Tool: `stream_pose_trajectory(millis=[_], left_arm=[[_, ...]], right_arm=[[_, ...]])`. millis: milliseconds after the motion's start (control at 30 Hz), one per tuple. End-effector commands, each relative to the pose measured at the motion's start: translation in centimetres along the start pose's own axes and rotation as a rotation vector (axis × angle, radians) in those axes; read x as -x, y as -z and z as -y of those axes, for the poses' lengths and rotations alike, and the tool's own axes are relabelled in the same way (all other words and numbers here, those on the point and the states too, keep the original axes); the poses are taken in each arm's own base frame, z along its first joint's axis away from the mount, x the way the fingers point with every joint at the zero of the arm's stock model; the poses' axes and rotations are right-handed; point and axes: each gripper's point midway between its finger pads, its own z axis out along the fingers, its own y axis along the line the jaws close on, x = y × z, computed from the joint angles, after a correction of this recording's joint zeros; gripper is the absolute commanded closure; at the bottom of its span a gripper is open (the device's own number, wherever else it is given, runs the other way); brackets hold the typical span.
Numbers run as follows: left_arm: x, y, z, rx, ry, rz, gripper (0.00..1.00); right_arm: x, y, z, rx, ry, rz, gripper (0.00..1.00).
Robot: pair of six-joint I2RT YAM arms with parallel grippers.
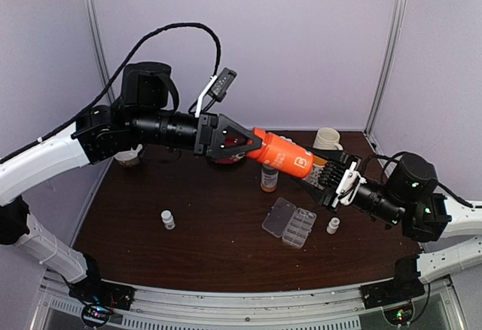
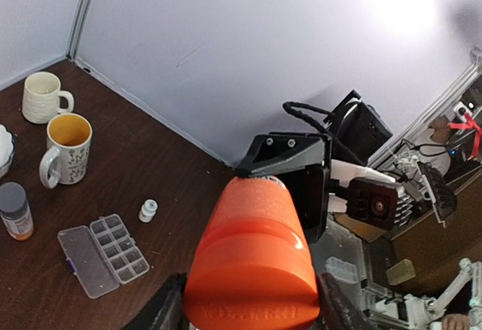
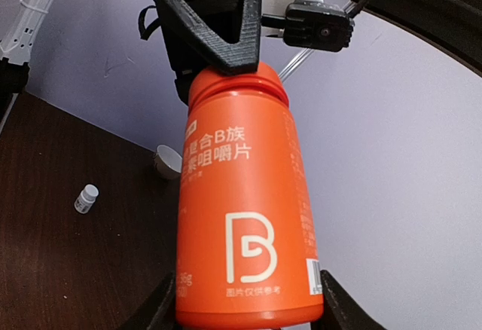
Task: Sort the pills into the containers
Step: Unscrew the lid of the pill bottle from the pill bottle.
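You had the orange bottle (image 1: 285,155) up in the air, lying almost flat between your two arms. Your left gripper (image 1: 250,145) was squeezed onto the cap end. Your right gripper (image 1: 320,173) was squeezed onto the bottom end. I think you held it this way so one arm could stop it turning while the other twisted the cap off. One arm alone could not do that.

No pills could be seen anywhere. They may have been inside the orange bottle, but I could not tell. The clear box (image 1: 290,223) they belong in lay on the table (image 1: 203,255), close to your right arm, with its lid flipped open. Its little rooms looked empty, as far as I could tell.

A brown bottle (image 1: 269,179) with a grey cap stood below the orange bottle, near the box. A small white bottle (image 1: 333,226) stood just beside the box. Another white bottle (image 1: 167,219) stood well apart on the left. A white mug (image 2: 41,96) and a patterned mug (image 2: 68,145) sat at the back. The brown bottle could get knocked if you came down. Spilled pills might roll away.
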Motion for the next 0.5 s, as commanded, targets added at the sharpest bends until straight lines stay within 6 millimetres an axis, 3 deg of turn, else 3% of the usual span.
stream_pose_trajectory(millis=[0,100,333,467], left_arm=[[3.6,1.8,2.4,-0.181,0.177,0.119,0.94],[2.8,1.7,0.2,-0.158,0.309,0.104,0.93],[0.8,-0.9,-1.7,-0.220,0.522,0.050,0.87],[0.8,-0.2,-3.8,-0.125,0.504,0.069,0.90]], right_arm=[[-1.5,0.6,0.6,-0.074,0.001,-0.040,1.00],[-2.4,0.7,0.4,-0.083,0.013,-0.068,1.00],[-4.8,0.4,-0.8,-0.083,0.111,-0.141,1.00],[-4.7,0.6,-0.8,-0.103,0.029,-0.119,1.00]])
